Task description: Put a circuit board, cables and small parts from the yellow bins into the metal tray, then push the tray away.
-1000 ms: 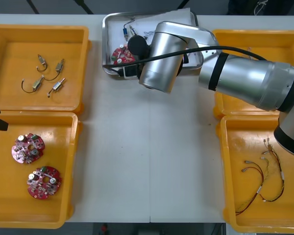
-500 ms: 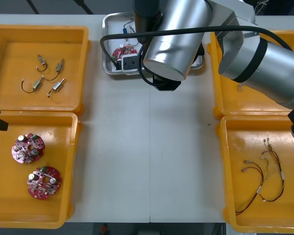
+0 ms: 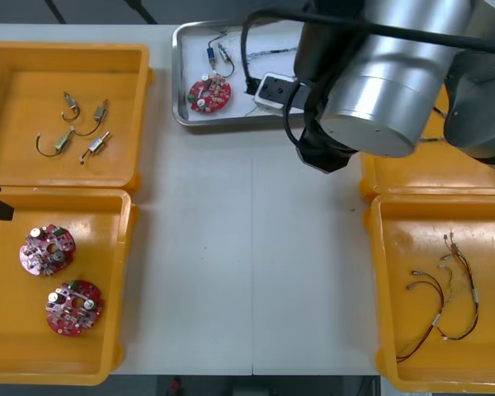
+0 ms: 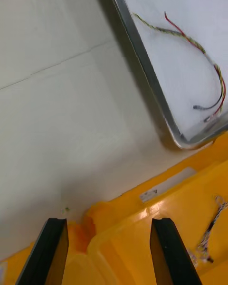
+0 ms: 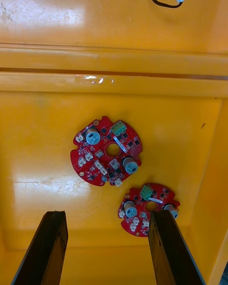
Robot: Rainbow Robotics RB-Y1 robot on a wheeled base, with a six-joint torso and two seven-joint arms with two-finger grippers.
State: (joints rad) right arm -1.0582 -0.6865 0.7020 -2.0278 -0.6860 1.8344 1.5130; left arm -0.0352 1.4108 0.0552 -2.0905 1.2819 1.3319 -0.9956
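Right pincer [image 4: 109, 224], open and empty, by metal tray [image 4: 142, 73] corner: a square mid-rim push seems best. Left pincer [image 5: 107, 216] open, parked over circuit boards [image 5: 107, 150].

- Four plain yellow bins [image 3: 66, 48] sit on an off-white worktop [image 3: 247, 264]; in the wrist views they look orange.
- The metal tray [image 3: 178, 74] has a shiny silver rim and a white inside.
- Two round circuit boards [image 3: 47, 250] are red, dotted with silver, white and green.
- A third board in the tray [image 3: 210, 92] is the same red.
- A twisted cable [image 4: 199, 47] is red and yellow.
- The small metal parts [image 3: 74, 124] are silver-grey.
- The right arm [image 3: 388, 82] is silver with black joints.
- The left tool [image 5: 107, 214] and right tool [image 4: 109, 221] have black fingers.
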